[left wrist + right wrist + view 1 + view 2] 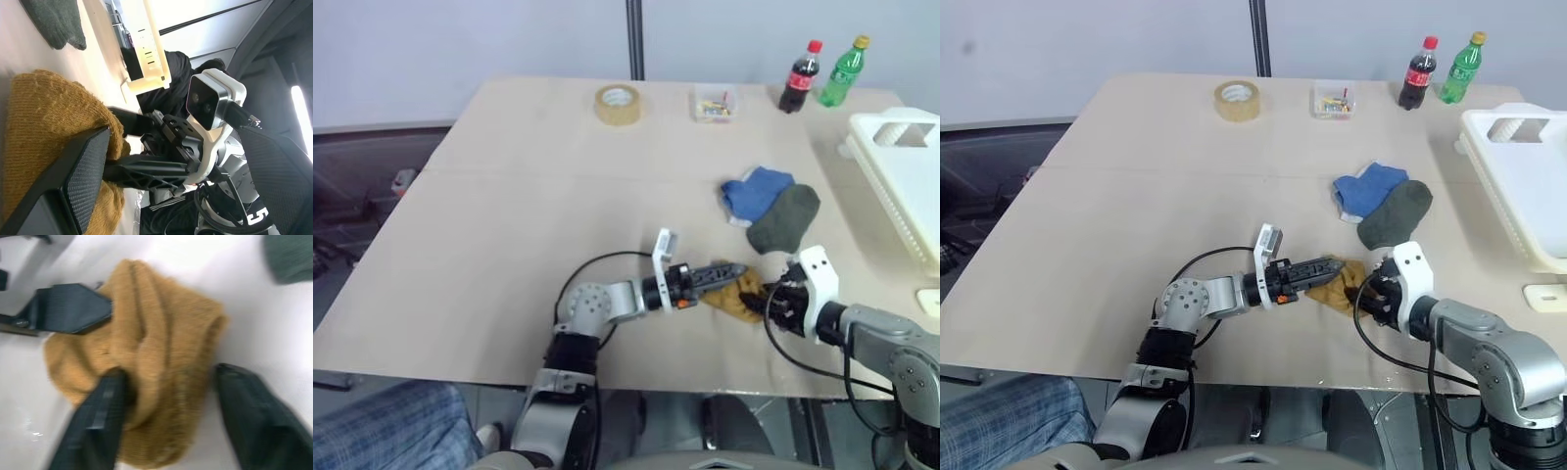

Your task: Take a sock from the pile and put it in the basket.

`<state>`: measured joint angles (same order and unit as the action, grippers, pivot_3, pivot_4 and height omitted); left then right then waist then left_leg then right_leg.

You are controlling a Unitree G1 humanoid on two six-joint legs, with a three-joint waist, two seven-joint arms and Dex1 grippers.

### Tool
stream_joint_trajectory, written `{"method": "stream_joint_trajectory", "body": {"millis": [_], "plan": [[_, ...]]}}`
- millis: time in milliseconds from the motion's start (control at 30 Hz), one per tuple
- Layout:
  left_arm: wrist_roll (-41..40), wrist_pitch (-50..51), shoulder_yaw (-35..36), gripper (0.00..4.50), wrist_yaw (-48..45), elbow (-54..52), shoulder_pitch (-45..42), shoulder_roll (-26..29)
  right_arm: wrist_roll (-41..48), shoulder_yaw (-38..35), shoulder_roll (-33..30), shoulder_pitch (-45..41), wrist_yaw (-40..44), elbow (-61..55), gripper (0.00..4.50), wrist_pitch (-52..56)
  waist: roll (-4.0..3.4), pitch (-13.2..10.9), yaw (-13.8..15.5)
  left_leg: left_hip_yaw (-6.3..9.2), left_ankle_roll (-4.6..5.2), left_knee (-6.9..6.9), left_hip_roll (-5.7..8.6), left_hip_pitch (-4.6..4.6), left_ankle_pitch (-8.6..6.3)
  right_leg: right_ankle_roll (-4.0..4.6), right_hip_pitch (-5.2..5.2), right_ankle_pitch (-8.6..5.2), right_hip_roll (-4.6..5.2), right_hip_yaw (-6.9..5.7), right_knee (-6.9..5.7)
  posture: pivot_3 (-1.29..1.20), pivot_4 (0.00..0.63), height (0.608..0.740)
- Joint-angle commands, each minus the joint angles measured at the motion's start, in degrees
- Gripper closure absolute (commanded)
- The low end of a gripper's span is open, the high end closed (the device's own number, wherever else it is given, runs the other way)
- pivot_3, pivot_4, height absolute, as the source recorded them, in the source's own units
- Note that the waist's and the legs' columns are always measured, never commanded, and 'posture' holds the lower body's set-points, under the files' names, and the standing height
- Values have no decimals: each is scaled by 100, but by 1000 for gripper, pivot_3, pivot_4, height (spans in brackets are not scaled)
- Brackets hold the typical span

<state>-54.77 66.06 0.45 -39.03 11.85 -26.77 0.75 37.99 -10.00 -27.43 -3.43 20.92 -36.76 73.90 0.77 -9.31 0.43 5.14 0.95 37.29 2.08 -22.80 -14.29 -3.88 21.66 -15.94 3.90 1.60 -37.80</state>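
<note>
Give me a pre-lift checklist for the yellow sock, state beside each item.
1. Right gripper fingers straddle the yellow sock: ok.
2. Fingers fully shut on it: not ok, a gap shows at one side.
3. Left gripper clear of the sock: not ok, one finger rests on it.
4. Blue sock and green sock apart from the yellow one: ok.
5. Basket ready to the right: ok.

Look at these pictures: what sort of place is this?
Probably a lab or test room: a plain table set with props such as tape roll, soda bottles, socks and a white basket.
</note>
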Motion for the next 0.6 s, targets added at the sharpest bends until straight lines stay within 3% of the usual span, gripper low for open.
{"method": "stream_joint_trajectory", "body": {"millis": [33, 100, 300, 467, 600], "plan": [[-19, 33, 2, 0, -69, -177, 36, -28, 279, 52, 64, 32, 64, -69, 3614, 267, 0, 0, 0, 0, 0, 0, 0, -1, 0, 0, 0, 0, 0, 0, 1, 0, 150, 738], [-8, 16, 7, 0, -72, -171, 37, -33, 339, 64, 56, 20, 69, -67, 4462, 280, 0, 0, -2, -1, 0, 0, 0, 0, 0, 0, 0, 0, 1, 1, 0, 0, 150, 738], [209, -243, -153, 0, -205, -405, 105, 82, 420, 21, 113, -63, 16, 15, 4489, 331, 0, 0, -26, -1, 0, 0, 0, 0, 0, 0, 1, 0, -1, 1, 0, 0, 150, 738], [1937, -2712, -1475, 0, -1439, -1556, 709, 1108, 314, -33, -44, -127, -4, 185, 4489, 271, -10, 4, -113, -8, -7, -12, -3, 1, 4, 2, 3, 0, 0, 9, 3, 0, 150, 738], [2381, -3935, -1551, 0, -1727, -1963, 1084, 1281, 335, -88, -228, -155, 99, 293, 4489, 212, -16, 4, -63, -12, -2, -19, -4, -2, 1, 5, 4, 0, 16, 15, 17, 0, 150, 738]]}}
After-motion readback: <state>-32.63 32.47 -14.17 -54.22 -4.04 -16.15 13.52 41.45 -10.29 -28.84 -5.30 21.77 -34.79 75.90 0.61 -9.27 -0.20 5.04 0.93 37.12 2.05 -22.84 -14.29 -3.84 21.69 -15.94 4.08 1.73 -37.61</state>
